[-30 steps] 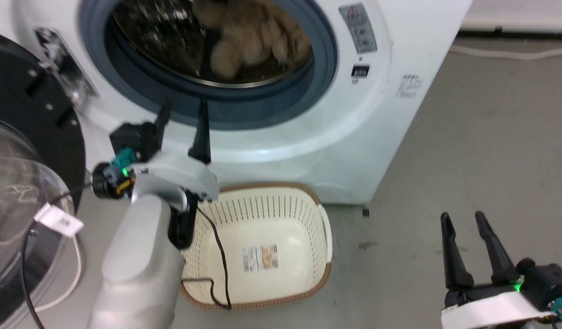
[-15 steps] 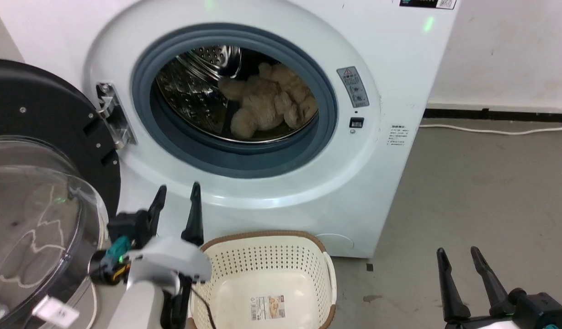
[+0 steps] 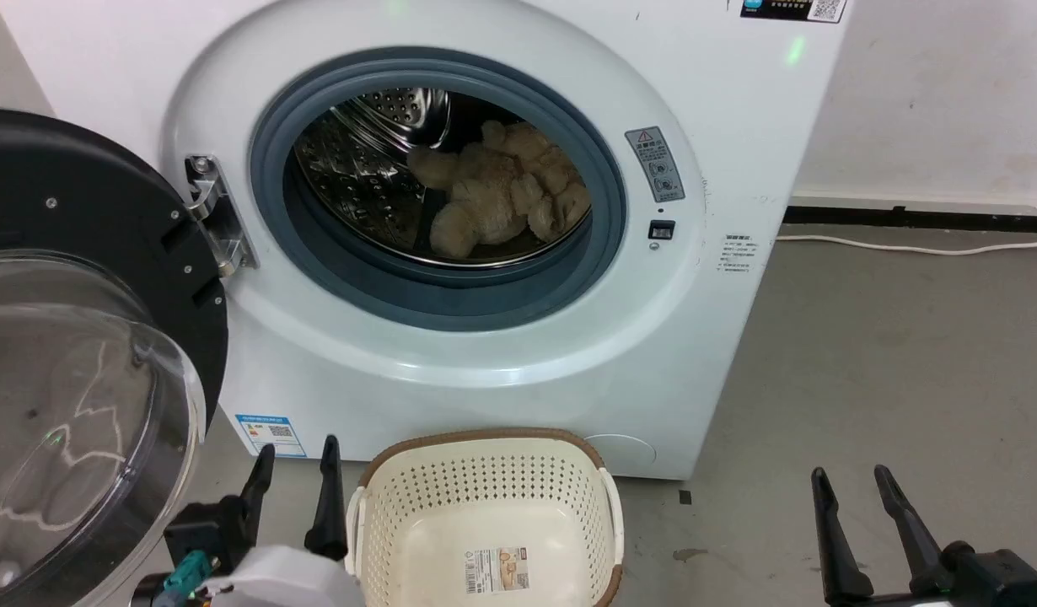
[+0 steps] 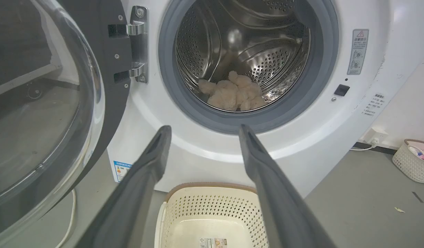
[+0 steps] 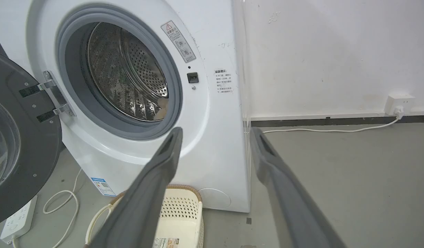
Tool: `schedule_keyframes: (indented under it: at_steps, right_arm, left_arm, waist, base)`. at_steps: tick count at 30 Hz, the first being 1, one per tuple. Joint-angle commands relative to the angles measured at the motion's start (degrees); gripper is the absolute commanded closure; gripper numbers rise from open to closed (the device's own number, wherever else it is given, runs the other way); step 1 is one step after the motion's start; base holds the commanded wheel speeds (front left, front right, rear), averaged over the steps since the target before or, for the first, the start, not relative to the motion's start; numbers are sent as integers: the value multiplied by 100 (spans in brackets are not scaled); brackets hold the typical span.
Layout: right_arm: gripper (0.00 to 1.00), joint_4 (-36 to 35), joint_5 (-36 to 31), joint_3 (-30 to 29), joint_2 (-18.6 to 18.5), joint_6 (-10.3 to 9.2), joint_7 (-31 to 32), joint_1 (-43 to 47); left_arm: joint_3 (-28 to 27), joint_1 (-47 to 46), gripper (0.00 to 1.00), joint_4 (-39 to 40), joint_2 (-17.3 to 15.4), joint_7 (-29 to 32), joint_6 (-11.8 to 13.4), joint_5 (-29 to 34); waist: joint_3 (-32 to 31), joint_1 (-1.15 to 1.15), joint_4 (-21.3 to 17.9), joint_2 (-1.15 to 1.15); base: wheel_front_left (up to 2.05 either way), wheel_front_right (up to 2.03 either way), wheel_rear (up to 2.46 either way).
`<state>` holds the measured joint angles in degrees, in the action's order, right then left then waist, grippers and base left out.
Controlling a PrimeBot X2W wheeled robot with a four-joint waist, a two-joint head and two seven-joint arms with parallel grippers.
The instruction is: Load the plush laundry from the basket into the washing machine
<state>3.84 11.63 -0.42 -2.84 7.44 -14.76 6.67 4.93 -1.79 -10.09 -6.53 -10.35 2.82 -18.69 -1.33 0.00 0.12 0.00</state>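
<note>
The cream-beige plush bear [image 3: 502,190] lies inside the steel drum of the white washing machine [image 3: 738,152], also seen as the bear [image 4: 232,93] in the left wrist view. The perforated cream basket [image 3: 485,480] with brown rim sits on the floor in front of the washer, holding nothing but its label sticker. My left gripper [image 3: 293,455] is open at the lower left, just left of the basket, with nothing between its fingers. My right gripper [image 3: 853,480] is open at the lower right over bare floor. The black-rimmed glass door [image 3: 80,354] stands swung open on the left.
A white cable [image 3: 915,246] runs along the wall base to the right of the washer. A power strip [image 5: 17,224] and loose cord [image 5: 60,206] lie on the floor under the open door. Another small basket [image 4: 413,160] stands at the far right.
The left arm has drawn back from the washer to beside the basket. The head camera tilted up, so the whole scene shifted downward. The bear stays in the drum.
</note>
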Motion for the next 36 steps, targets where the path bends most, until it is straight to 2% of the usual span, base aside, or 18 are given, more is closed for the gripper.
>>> schedule_keyframes:
  at_steps: [1,16,36]
  right_arm:
    - [0,7,-22,-20,-4,5,-24,96]
    - [0,110,-42,44,-4,5,-24,131]
    - [0,193,-14,60,-4,5,-24,81]
  left_arm:
    - [25,164,0,113,-54,45,43,69]
    - [199,611,0,519,-278,130,222,360]
    - [255,588,0,543,-309,27,215,247]
  waist:
    - [-5,0,20,0]
    - [-38,0,97,0]
    - [-43,0,98,0]
  base:
    - [0,0,0]
    - [0,0,0]
    - [0,0,0]
